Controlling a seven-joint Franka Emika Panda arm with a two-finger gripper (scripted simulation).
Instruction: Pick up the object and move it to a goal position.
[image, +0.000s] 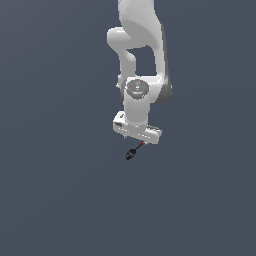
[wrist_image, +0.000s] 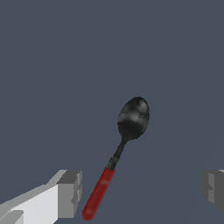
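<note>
The object (wrist_image: 124, 144) is a small spoon-like tool with a red handle and a black bulbous end. In the exterior view the object (image: 134, 151) lies on the dark floor just below my gripper (image: 138, 141). The wrist view shows my gripper (wrist_image: 142, 190) open, its two grey fingertips (wrist_image: 70, 194) set wide apart. The object lies slanted in the gap between them. Its red handle end is close to one fingertip, and nothing touches it.
The white arm (image: 140, 55) reaches down from the top of the exterior view. A plain dark grey-blue floor (image: 60, 190) fills everything around it. No other thing shows.
</note>
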